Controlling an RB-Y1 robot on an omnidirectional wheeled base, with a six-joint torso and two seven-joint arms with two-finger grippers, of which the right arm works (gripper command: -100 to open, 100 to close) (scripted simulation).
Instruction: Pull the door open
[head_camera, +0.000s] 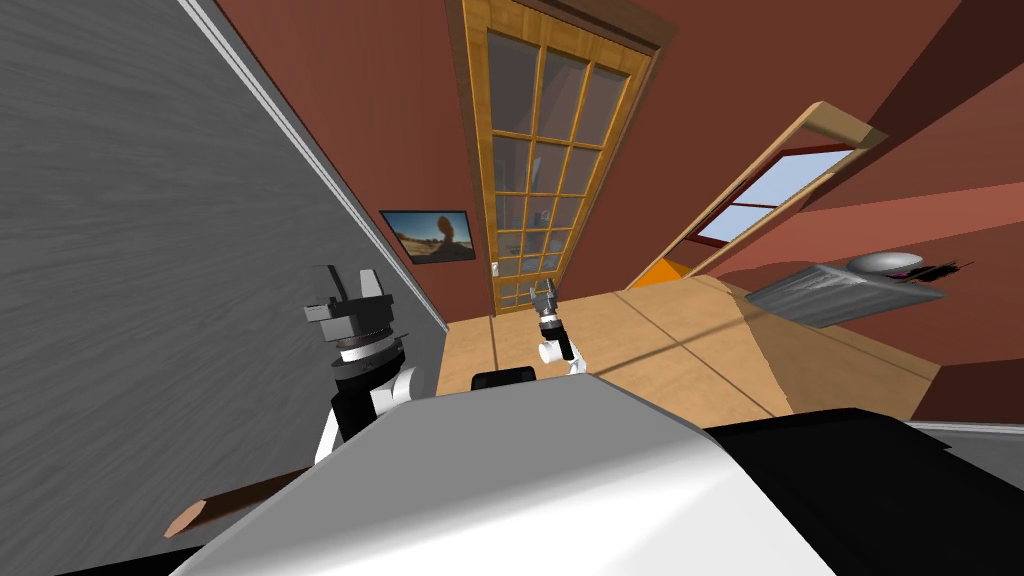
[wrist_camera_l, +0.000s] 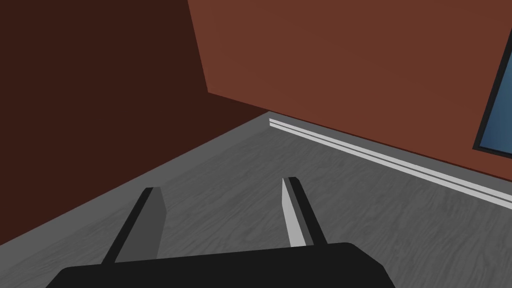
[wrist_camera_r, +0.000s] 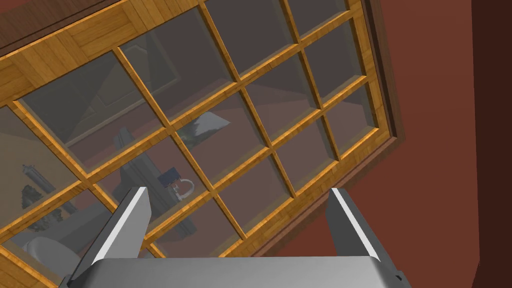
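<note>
1. The door (head_camera: 540, 170) stood shut in the red-brown wall straight ahead: a wooden frame with a grid of glass panes, and its top corner was cut off by the head view's edge
2. The right gripper (head_camera: 545, 293) was held out in front of the door's lower panes, and it looked small in the head view
3. In the right wrist view the right gripper (wrist_camera_r: 237, 192) had its fingers (wrist_camera_r: 132, 215) well apart with nothing between them. They pointed at the door (wrist_camera_r: 200, 125) and were not touching it
4. There was a small pale mark (head_camera: 496, 267) on the door's left stile, possibly the handle, but it was too small to tell
5. Behind the glass were dim shapes, a pale rounded thing (wrist_camera_r: 35, 250) and a small blue-and-white item (wrist_camera_r: 175, 182), and both were hard to make out
6. The left gripper (head_camera: 348, 283) was raised at the robot's left, away from the door. In its wrist view the left gripper (wrist_camera_l: 221, 185) had its fingers spread and held nothing
7. A framed picture (head_camera: 430, 236) hung on the wall left of the door
8. A window (head_camera: 775, 195) was on the right wall, and below it a grey slab (head_camera: 830, 295) carried a pale bowl-like thing (head_camera: 885, 263). The thin dark bits beside that thing were unclear
9. The wooden floor (head_camera: 680, 340) ran up to the door
</note>
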